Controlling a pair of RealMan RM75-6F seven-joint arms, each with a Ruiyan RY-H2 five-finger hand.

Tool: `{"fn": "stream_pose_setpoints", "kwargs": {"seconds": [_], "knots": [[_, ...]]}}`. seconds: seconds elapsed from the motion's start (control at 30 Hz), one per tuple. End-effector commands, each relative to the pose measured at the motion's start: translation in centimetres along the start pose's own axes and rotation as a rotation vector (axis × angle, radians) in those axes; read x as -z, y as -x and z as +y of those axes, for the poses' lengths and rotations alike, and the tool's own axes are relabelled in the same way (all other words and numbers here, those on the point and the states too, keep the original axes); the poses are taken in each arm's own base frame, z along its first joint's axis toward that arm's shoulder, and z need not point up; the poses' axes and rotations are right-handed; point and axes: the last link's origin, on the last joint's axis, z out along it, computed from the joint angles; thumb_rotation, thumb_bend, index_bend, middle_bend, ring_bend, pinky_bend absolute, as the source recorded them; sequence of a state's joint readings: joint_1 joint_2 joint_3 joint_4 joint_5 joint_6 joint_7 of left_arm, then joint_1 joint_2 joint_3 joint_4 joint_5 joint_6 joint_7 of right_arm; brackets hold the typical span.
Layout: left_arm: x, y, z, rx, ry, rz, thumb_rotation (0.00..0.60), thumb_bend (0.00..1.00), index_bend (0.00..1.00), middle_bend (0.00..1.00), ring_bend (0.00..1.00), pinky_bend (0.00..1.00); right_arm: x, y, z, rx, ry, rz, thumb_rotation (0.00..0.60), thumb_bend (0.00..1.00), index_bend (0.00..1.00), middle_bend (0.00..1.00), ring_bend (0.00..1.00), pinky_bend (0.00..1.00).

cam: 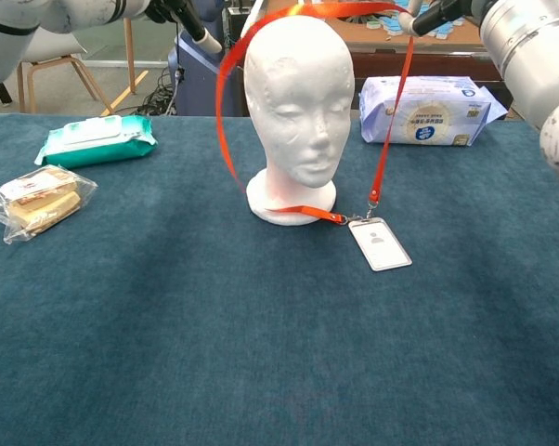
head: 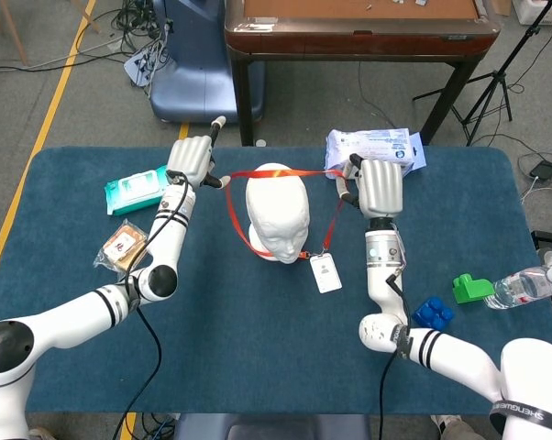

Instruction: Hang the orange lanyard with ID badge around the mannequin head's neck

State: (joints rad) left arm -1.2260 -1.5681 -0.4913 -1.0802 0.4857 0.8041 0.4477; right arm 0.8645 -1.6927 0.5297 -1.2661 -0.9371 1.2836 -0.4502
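Observation:
The white mannequin head (head: 278,213) (cam: 298,102) stands upright mid-table. The orange lanyard (head: 294,173) (cam: 221,111) runs across the top back of the head. Its left side hangs slack beside the head down to the base. My left hand (head: 192,160) (cam: 182,13) is just left of the strap with fingers apart, holding nothing. My right hand (head: 379,186) (cam: 442,13) pinches the strap's right side up high. From there the strap drops to the ID badge (head: 325,272) (cam: 380,244), which lies flat on the cloth right of the base.
A green wipes pack (head: 134,190) (cam: 98,139) and a bagged snack (head: 122,246) (cam: 38,200) lie at the left. A white-blue tissue pack (head: 372,148) (cam: 428,110) lies behind my right hand. Blue bricks (head: 434,313), a green brick (head: 471,289) and a bottle (head: 528,284) sit at the right.

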Motion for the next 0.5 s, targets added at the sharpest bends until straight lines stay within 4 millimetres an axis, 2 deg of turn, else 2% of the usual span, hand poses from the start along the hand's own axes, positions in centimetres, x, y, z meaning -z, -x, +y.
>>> {"fn": "stream_pose_setpoints", "kwargs": {"seconds": [0.03,0.1,0.17,0.3,0.33,0.5], "knots": [[0.2,0.0,-0.2,-0.001,0.005,-0.021,0.6,0.18,0.01,0.98,0.97,0.99,-0.1,-0.2,0.1,0.014,0.008,-0.01,0.6,0.39,0.01,1.0,1.0,1.0],[0.1,-0.1,-0.2,-0.017,0.004,-0.017,0.6,0.18,0.0,0.98,0.97,0.99,-0.5,-0.3,0.1,0.022,0.029,-0.013,0.6,0.39,0.01,1.0,1.0,1.0],[0.1,-0.1,-0.2,-0.035,0.001,-0.002,0.6,0.15,0.0,0.97,0.96,0.98,-0.9,-0.5,0.1,0.03,0.042,-0.017,0.6,0.34,0.01,1.0,1.0,1.0],[-0.1,-0.2,-0.3,-0.041,-0.01,0.012,0.6,0.09,0.0,0.96,0.95,0.96,-1.1,-0.6,0.0,0.044,0.061,-0.013,0.6,0.07,0.01,1.0,1.0,1.0],[-0.1,-0.2,-0.4,-0.042,-0.012,0.004,0.6,0.07,0.0,0.96,0.95,0.96,-1.2,-0.7,0.1,0.046,0.065,-0.014,0.6,0.02,0.01,1.0,1.0,1.0],[-0.1,-0.3,-0.7,-0.065,-0.015,-0.029,0.6,0.02,0.0,0.93,0.93,0.93,-1.2,-0.7,0.4,0.036,0.073,-0.043,0.6,0.0,0.0,1.0,1.0,1.0]]}}
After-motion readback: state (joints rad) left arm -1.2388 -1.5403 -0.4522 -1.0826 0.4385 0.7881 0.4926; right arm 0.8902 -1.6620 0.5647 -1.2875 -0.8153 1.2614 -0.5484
